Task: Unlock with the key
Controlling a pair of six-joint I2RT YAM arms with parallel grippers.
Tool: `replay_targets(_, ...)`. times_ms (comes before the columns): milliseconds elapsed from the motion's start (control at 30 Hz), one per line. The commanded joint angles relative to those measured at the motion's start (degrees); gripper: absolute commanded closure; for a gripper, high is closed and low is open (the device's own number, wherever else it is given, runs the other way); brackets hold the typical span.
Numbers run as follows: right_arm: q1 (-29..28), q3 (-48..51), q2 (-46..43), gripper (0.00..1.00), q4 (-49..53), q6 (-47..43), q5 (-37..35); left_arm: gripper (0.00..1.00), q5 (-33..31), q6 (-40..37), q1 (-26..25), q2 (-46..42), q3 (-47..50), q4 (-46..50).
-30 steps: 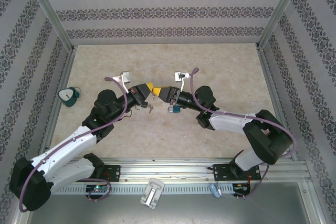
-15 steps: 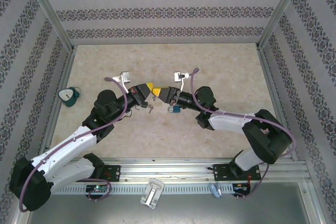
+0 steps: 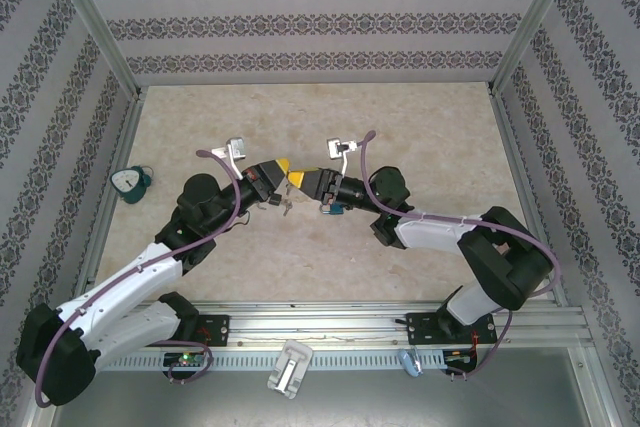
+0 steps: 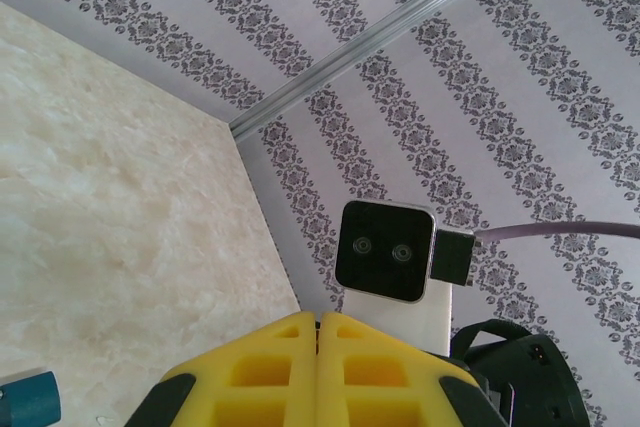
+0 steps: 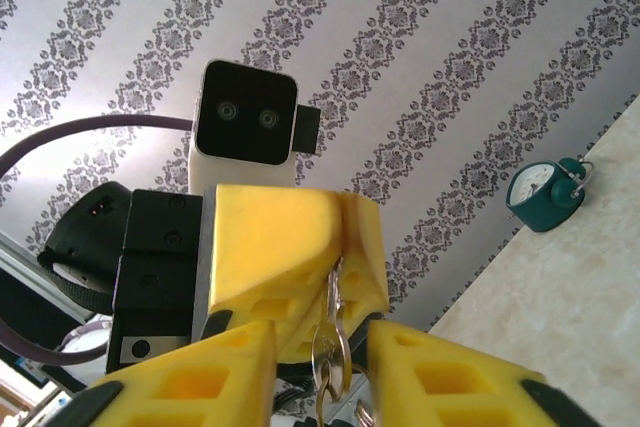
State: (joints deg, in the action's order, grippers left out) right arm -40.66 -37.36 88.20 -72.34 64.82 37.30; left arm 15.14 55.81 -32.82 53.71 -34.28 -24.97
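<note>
Silver metal key [image 5: 329,352] clamped in left end effector [image 4: 318,337].
We see right end effector [image 3: 302,178] parted around it, teal padlock [image 3: 333,209] just beside.

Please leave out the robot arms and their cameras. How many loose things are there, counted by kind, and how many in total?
teal padlock: 1
bunch of keys: 1 (I cannot tell how many keys are on it)
teal alarm clock: 1
Total: 3
</note>
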Motion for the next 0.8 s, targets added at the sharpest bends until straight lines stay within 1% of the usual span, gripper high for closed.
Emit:
replay_targets(0,-0.6,-1.2,0.6,0.75,-3.8,0.2,1.7,1.00,-0.5,0.4,0.9,-1.1,0.2,-3.6)
replay_targets(67,-0.5,-1.1,0.7,0.80,-4.0,0.4,1.7,1.00,-0.5,0.4,1.0,-1.2,0.3,-3.5)
replay_targets(233,0.0,-0.6,0.7,0.98,-4.0,0.4,1.7,1.00,-0.6,0.3,1.5,-2.5,0.4,-2.6)
replay_targets(267,0.3,-0.5,0.5,1.00,-3.8,0.4,1.6,1.00,-0.6,0.2,1.7,-2.9,0.4,-2.1)
replay_targets(300,0.7,-0.4,0.3,1.00,-3.5,0.3,1.8,1.00,-0.6,0.2,1.8,-3.4,0.5,-1.4)
replay_targets(333,1.1,-0.3,0.0,1.00,-2.6,0.0,2.0,0.92,-0.5,0.1,2.0,-3.9,0.5,-0.4)
replay_targets(400,1.8,-0.3,-0.8,1.00,-0.6,-0.7,2.6,0.70,-0.4,0.1,2.5,-5.0,0.4,1.8)
replay_targets(467,3.0,-0.2,-1.7,1.00,2.1,-1.6,3.5,0.54,0.4,-0.3,3.5,-6.4,0.2,5.0)
replay_targets(533,4.2,-0.2,-2.5,1.00,4.3,-2.1,4.8,0.52,2.4,-0.8,5.0,-7.2,-0.7,8.4)
replay_targets(600,5.2,-0.4,-3.7,1.00,7.5,-3.2,6.6,0.48,5.9,-1.4,6.9,-7.2,-2.6,12.2)
replay_targets(700,6.2,-1.4,-5.7,1.00,15.4,-6.6,9.6,0.46,13.7,-2.5,10.0,-4.7,-6.7,18.5)
replay_targets(767,6.3,-2.7,-7.3,1.00,22.8,-10.1,11.3,0.44,19.1,-4.0,11.0,-1.9,-9.7,22.4)
